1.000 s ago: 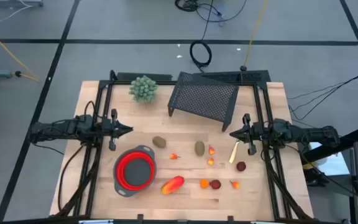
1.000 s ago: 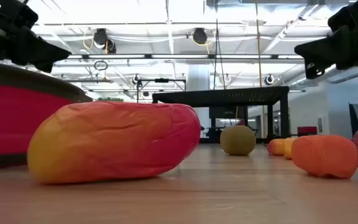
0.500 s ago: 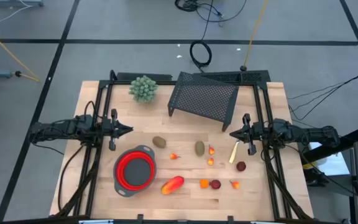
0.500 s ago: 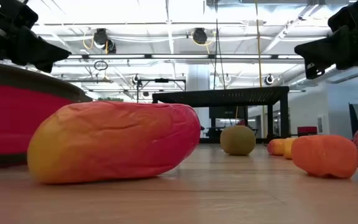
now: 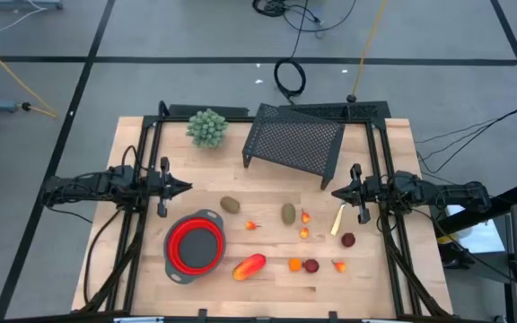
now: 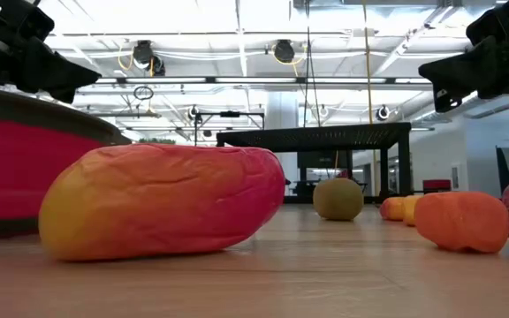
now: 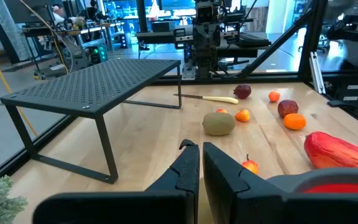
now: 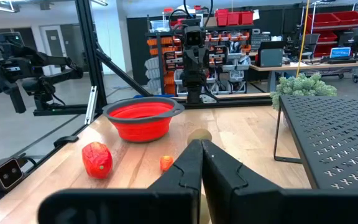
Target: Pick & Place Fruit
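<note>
The fruit lies loose on the wooden table (image 5: 142, 269). There are two olive-brown ovals (image 5: 230, 205) (image 5: 288, 213), a longer red-orange piece (image 5: 249, 266) and several tiny orange and dark-red bits around (image 5: 311, 266). In the low view the red-orange piece (image 6: 162, 201) rests on its long side close to the camera. My left gripper (image 5: 187, 187) hovers shut at the table's left, above and beyond the red bowl (image 5: 196, 245). My right gripper (image 5: 334, 192) hovers shut at the table's right, near a pale yellow stick (image 5: 337, 219). Both wrist views show nothing between the shut fingers, left (image 7: 199, 149) and right (image 8: 199, 144).
A black mesh rack (image 5: 294, 139) stands at the far middle of the table, and a green bushy plant ball (image 5: 207, 127) sits to its left. Black frame rails (image 5: 137, 224) run along both sides of the table. Bare wood lies between the two grippers.
</note>
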